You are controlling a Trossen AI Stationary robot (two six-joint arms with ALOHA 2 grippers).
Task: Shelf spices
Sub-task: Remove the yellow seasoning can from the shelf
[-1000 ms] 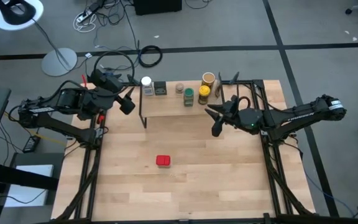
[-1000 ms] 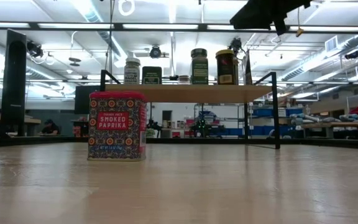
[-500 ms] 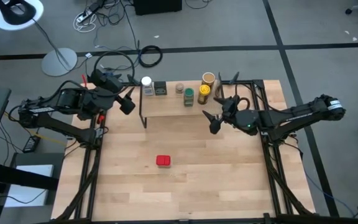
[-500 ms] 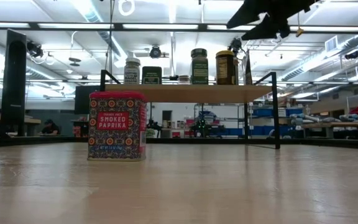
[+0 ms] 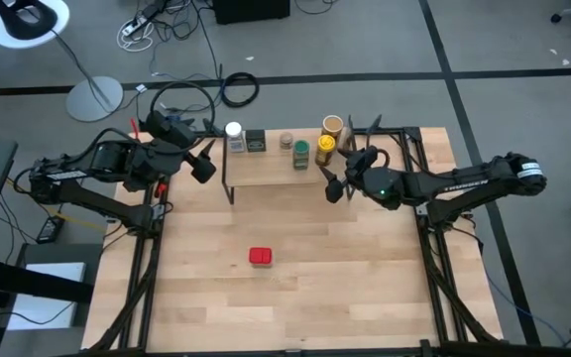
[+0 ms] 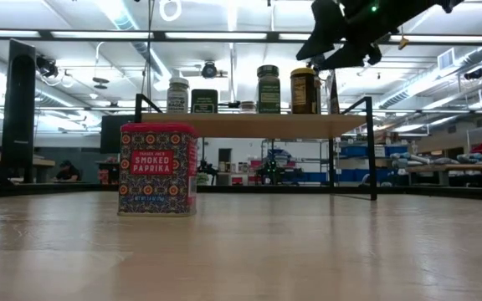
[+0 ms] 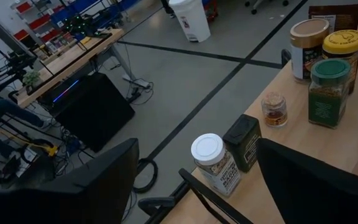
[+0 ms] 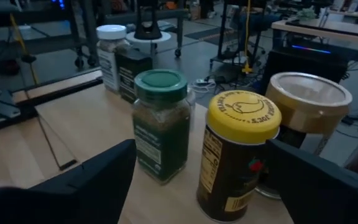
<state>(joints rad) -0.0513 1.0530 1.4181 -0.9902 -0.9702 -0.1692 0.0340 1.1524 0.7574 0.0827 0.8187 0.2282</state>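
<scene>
**Right gripper open beside the shelf, red tin alone on the table**

The right gripper hangs with its fingers spread and nothing between them, just off the shelf's front edge near its right end. In the right wrist view the yellow-lidded jar and the green-lidded jar stand close ahead of its dark fingers, free of them, with the brown canister behind the yellow lid.

Along the shelf top, in the high view, the row runs from the white-lidded jar and the dark tin at the left, past the small tan-capped jar, to the green and yellow-lidded jars and the canister at the right. All stand upright.

The red tin stands apart on the wooden table, well in front of the shelf; the low view shows its paprika label.

The left gripper waits just off the shelf's left end, fingers wide and empty.
</scene>
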